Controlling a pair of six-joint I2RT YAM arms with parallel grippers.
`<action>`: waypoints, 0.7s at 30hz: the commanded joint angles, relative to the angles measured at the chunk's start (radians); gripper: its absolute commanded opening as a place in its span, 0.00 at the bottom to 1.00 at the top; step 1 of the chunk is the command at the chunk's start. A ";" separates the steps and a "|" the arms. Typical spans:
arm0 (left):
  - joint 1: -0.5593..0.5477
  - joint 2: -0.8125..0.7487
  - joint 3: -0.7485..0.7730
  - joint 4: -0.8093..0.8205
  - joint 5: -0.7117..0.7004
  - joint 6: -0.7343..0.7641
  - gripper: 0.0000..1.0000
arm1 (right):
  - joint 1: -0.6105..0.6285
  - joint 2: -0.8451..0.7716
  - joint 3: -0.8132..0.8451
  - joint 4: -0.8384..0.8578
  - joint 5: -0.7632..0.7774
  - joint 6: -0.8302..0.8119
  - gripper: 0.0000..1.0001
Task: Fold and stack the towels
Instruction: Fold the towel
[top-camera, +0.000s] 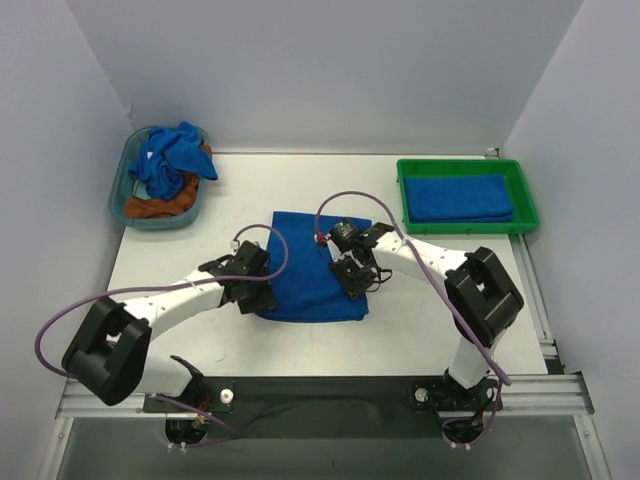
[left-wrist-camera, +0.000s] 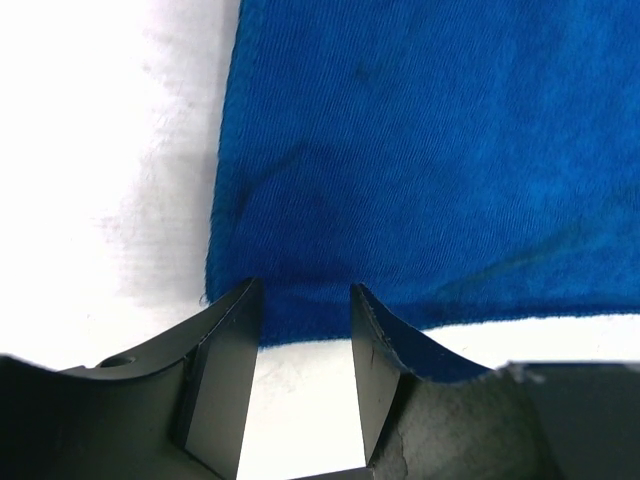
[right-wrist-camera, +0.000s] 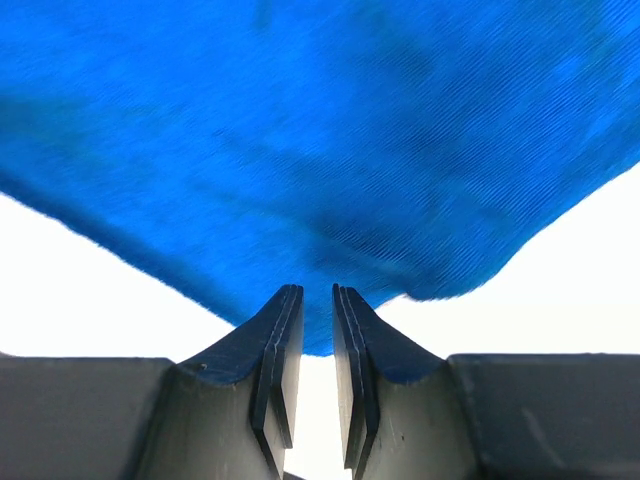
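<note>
A: Status, left to right?

B: The bin (top-camera: 118, 190) at far left holds a heap of loose towels (top-camera: 170, 158) with the orange-brown cloth (top-camera: 160, 208). None of them are folded. Your left gripper (left-wrist-camera: 305, 290) is open, tips at the near edge of the centre towel (top-camera: 310, 265), with that edge (top-camera: 440, 320) between them.

A: Right side?

B: Your right gripper (right-wrist-camera: 317, 290) is nearly closed and looks empty, just over that towel's corner. The cloth seems flat on the table there. The green tray (top-camera: 403, 195) at far right holds a folded towel (top-camera: 460, 198). Can't tell if it's one or a stack.

A: Progress?

B: I'd say you're partway. At least one is folded in the tray, one is mid-fold between your grippers, and the heap in the bin is not yet touched. Most of the work is left.
</note>
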 joint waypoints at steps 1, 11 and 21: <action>-0.013 -0.079 -0.036 0.020 -0.020 -0.005 0.51 | 0.035 -0.097 -0.059 0.000 -0.008 0.095 0.20; -0.069 -0.102 -0.084 0.003 -0.031 0.018 0.50 | 0.106 -0.131 -0.169 0.081 -0.003 0.220 0.19; -0.068 -0.099 -0.104 -0.012 -0.073 0.023 0.50 | 0.154 -0.106 -0.218 0.079 -0.025 0.246 0.20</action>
